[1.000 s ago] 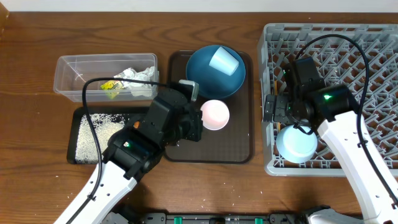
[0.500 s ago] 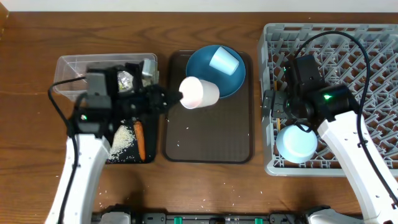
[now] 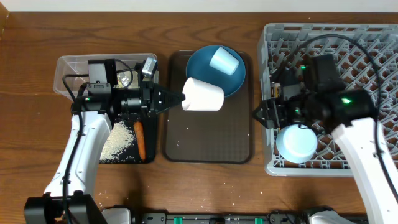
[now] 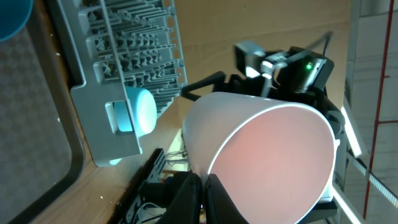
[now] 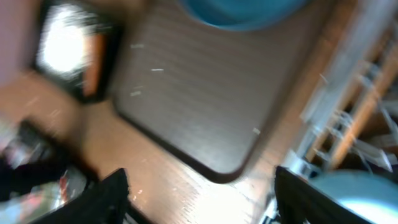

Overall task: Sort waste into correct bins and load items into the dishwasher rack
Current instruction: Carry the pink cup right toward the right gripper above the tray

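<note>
Your left gripper point(image 3: 177, 98): jaws pinched on the rim of the pink cup point(image 3: 203, 94). You hold that cup on its side above the brown tray point(image 3: 239, 146), just beside the blue plate point(image 3: 208, 78).
Your right gripper point(image 3: 260, 116): jaws spread, nothing between them, at the left edge of the rack point(image 3: 348, 43).
One light-blue cup point(image 3: 224, 60): on the plate.
One bowl point(image 3: 296, 143): upside down in the rack's near left corner.
One black tray point(image 3: 149, 155): holds rice point(image 3: 118, 140) and carrot point(image 3: 139, 138).
One clear tub point(image 3: 68, 71): behind it.
</note>
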Motion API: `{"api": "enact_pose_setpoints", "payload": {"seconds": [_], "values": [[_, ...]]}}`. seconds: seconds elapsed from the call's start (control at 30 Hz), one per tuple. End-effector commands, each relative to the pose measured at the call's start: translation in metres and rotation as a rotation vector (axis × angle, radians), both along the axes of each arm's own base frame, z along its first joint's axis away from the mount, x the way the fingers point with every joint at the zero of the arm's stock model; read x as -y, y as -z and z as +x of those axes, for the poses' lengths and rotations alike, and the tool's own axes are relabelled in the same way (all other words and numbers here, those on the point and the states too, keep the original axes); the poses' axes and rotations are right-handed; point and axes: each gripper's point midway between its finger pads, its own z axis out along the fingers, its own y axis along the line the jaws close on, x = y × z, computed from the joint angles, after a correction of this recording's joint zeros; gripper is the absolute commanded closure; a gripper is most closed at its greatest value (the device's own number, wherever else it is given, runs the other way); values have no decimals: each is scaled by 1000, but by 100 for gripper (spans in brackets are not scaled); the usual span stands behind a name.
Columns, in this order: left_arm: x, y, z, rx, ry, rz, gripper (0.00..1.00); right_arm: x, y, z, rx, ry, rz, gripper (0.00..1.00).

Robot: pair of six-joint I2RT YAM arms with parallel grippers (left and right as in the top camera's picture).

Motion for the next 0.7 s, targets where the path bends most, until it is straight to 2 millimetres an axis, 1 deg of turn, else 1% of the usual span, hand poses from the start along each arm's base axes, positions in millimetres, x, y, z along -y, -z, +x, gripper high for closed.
{"api": "enact_pose_setpoints", "payload": {"seconds": [0.0,0.07,0.13,0.17,0.3,0.4,0.53,0.67], "values": [[9,-7,-9,25,59,-37,94,-27,-55,-29,210,-303,221,10],[18,-7,-14,25,91,-38,94,-32,-69,-46,264,-393,291,2],[27,-7,-20,24,123,-38,94,-34,-78,-55,293,-438,338,1],[32,-7,-23,23,139,-38,94,-35,-80,-56,299,-443,350,1],[44,-9,-30,30,183,-40,94,-35,-79,-54,309,-452,346,1],[49,-12,-30,37,200,-42,94,-37,-78,-53,303,-457,355,1],[52,-17,-26,40,204,-45,94,-40,-80,-53,306,-476,387,1],[52,-24,-23,49,201,-49,94,-40,-77,-46,303,-475,387,1]]}}
